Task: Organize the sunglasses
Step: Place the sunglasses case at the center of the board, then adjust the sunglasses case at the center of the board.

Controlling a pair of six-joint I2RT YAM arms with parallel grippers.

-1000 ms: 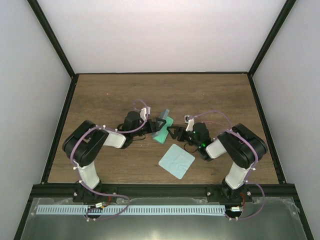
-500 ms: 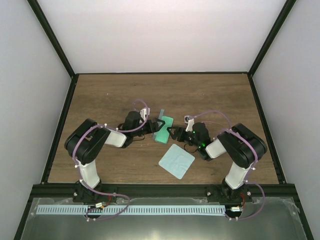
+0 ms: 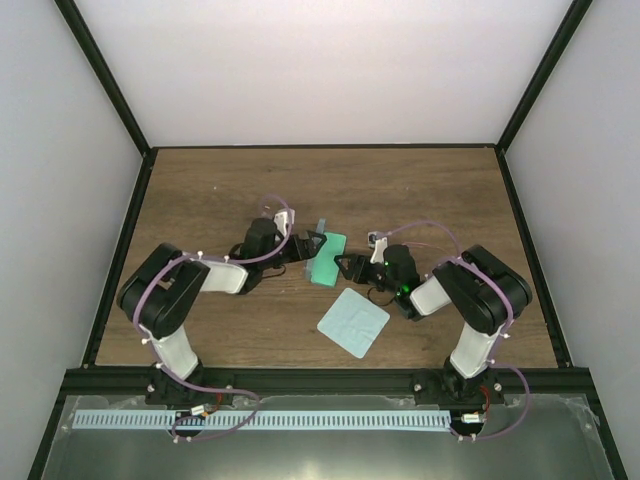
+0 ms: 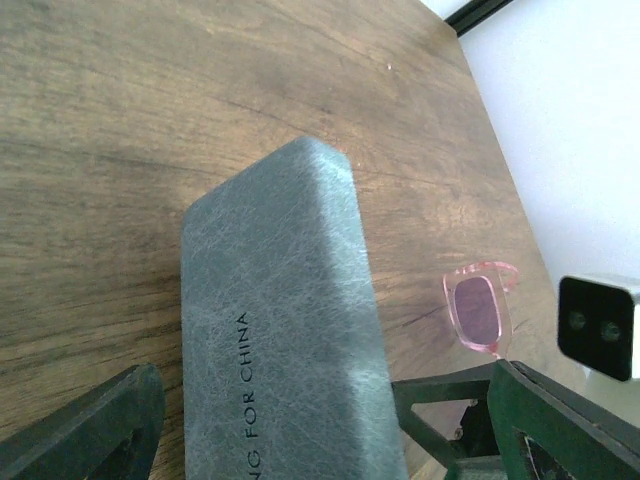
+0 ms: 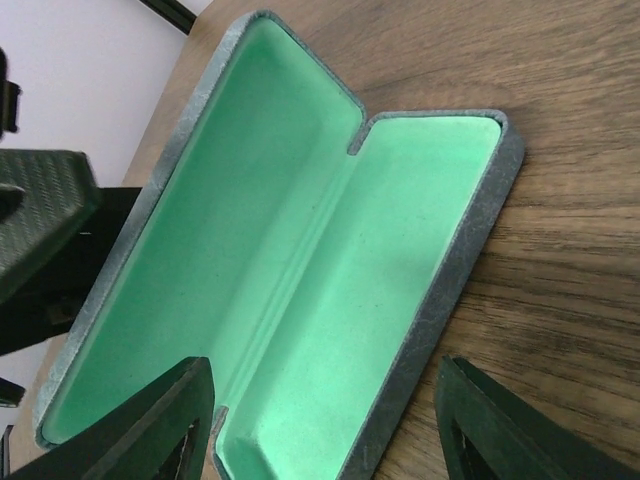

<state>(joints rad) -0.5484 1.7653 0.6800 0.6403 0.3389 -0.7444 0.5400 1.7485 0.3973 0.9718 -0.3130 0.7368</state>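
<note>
The two arms are at the middle of the table (image 3: pixel 200 200), the left one backing away to the left. The open case (image 5: pixel 300 230) sits right between them, mint lining up and nothing in it.

Left gripper (image 4: pixel 325 390) first: spread wide, one finger (image 4: pixel 80 430) off each side of the case's grey shell. Wood shows in the gap, so no contact there.

Right gripper (image 5: pixel 325 370) now: also parted, straddling the near end of the case. Its outer finger is clear of the wall with bare wood between, so nothing is pinched on that side either.

And the sunglasses (image 4: pixel 480 310)? Out of the case! The left wrist view catches a pink frame with one rosy lens lying on the table just beside the case, close by the right gripper. The rest of the pair is hidden, and from above I can't pick it out at all. A teal cloth (image 3: pixel 353 322) lies apart, toward the near edge.

By my reading, the pair has yet to go in. It looks light and thin, made of stiff plastic. I'd expect it to skid on the wood, to be easy to stress at the hinges, and to have lenses that smear or scratch. Best bet is a gentle pinch across the bridge or the top bar, never on a lens. The case looks rigid and grippy but light, so the other gripper may need to steady it.
</note>
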